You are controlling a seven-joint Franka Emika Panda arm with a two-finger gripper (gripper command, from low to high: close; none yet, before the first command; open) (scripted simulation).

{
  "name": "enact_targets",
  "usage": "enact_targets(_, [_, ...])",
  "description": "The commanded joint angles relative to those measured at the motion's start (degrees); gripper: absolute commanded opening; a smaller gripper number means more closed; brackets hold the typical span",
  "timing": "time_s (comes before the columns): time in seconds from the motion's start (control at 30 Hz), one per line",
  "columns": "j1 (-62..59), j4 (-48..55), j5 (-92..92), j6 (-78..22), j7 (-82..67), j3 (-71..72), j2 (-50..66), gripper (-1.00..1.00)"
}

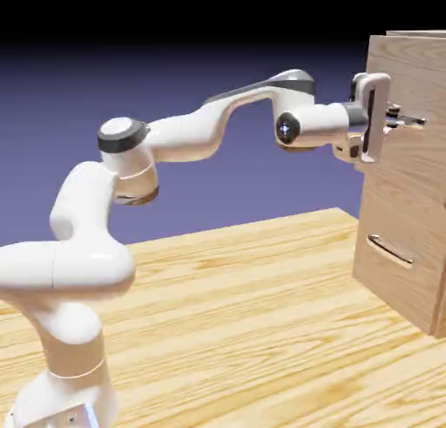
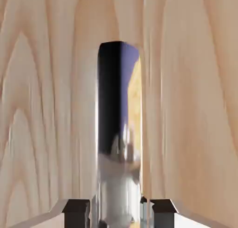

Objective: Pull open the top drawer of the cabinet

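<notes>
- Reaching across from the lower left of the exterior view, the white arm (image 1: 174, 139) stretches level toward the cabinet (image 1: 409, 243) at the right edge.
- The cabinet stands upright on the wood-grain tabletop (image 1: 253, 313), tall and boxy, with its front face turned toward the arm.
- The top drawer (image 1: 414, 78) is the upper of two stacked fronts; its front is flat and vertical, and its thin bar handle (image 1: 409, 119) runs horizontally along that face.
- The hand (image 1: 402, 118) is at the height of that handle, pointing straight into the drawer front, with its fingers level.
- In the hand view, the handle (image 2: 118, 129) appears as a shiny bar running up the middle of the picture, because the camera is rolled. Wood grain fills everything around it.
- The two grey fingertips (image 2: 76, 208) sit at the bottom edge, one on each side of the bar, close against it. They look pinched onto the handle, though actual contact is hard to confirm.
- The lower drawer (image 1: 396, 269) has its own handle (image 1: 389, 250), well below the hand.
- Open tabletop lies between the robot's base and the cabinet front, with free room on that side of the drawer.
</notes>
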State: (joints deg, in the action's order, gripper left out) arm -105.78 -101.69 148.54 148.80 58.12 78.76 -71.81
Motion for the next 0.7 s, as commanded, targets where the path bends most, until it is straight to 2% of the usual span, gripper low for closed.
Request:
enact_targets(0.0, [1.62,-2.08,-0.03,-0.54,-0.44,-0.64,0.04,-1.0])
enact_targets(0.53, [30.19,-34.29,-4.65,-5.62,-4.02,-13.97,-2.81,-1.0])
enact_targets(0.57, [30.2,-34.29,-4.65,-5.62,-4.02,-13.98,-2.81,1.0])
enact_targets(0.67, [34.35,-38.08,-6.25,-5.4,-3.77,-16.06,-3.87,1.0])
